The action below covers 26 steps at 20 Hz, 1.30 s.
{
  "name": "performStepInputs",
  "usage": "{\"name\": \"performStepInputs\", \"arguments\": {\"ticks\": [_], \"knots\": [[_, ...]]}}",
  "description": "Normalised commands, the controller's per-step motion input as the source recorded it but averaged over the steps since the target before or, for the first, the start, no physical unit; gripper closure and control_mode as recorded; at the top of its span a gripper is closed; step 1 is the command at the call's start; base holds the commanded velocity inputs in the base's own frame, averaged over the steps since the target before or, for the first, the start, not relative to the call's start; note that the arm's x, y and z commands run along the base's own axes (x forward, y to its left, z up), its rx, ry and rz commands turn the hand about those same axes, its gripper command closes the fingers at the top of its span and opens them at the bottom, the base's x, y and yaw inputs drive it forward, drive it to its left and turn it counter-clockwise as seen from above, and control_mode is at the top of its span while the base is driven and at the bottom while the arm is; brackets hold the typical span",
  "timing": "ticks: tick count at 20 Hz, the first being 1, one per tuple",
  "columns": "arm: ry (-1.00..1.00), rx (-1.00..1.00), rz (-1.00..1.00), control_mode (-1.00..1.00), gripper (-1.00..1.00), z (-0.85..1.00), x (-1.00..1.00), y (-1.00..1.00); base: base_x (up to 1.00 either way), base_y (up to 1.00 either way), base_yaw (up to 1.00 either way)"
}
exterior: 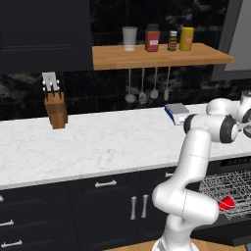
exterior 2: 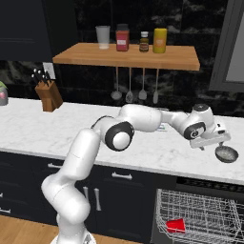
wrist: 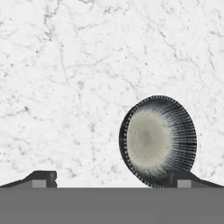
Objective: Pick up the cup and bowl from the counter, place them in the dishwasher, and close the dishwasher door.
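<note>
The bowl looks dark grey and ribbed with a pale inside, not red. It is at the counter's right end, as the bowl shows in the right base view. My gripper hangs over it, open, fingers far apart. One fingertip overlaps the bowl's near rim, while the other stands off over bare marble. I cannot tell whether the bowl rests on the counter or is lifted. The red cup lies in the dishwasher's pulled-out wire rack, below the counter edge; cup and rack also show from the left.
A wooden knife block stands at the back left of the counter. A blue-edged object lies near the arm. A wooden shelf with a tumbler and jars hangs above, ladles beneath it. Drawers with silver handles front the cabinets.
</note>
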Motion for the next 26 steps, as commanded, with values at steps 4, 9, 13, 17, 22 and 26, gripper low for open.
{"name": "performStepInputs", "arguments": {"ticks": [4, 9, 13, 17, 22, 26], "knots": [[0.06, 0.0, 0.0, -1.0, -1.0, -0.04, 0.28, -0.51, 0.0, 0.0, 0.0], [0.09, 0.0, 0.0, -1.0, -1.0, -0.2, 0.03, -0.13, 0.0, 0.0, 0.0], [0.01, 0.01, 0.0, -1.0, -1.0, -0.35, 0.0, 0.13, 0.0, 0.0, 0.0], [0.0, 0.0, 0.02, -1.0, -1.0, -0.21, 0.01, 0.17, 0.0, 0.0, 0.0], [0.01, 0.04, 0.0, -1.0, -1.0, -0.24, 0.02, 0.0, 0.0, 0.0, 0.0], [0.01, 0.07, 0.0, -1.0, -1.0, -0.26, 0.02, -0.07, 0.0, 0.0, 0.0]]}}
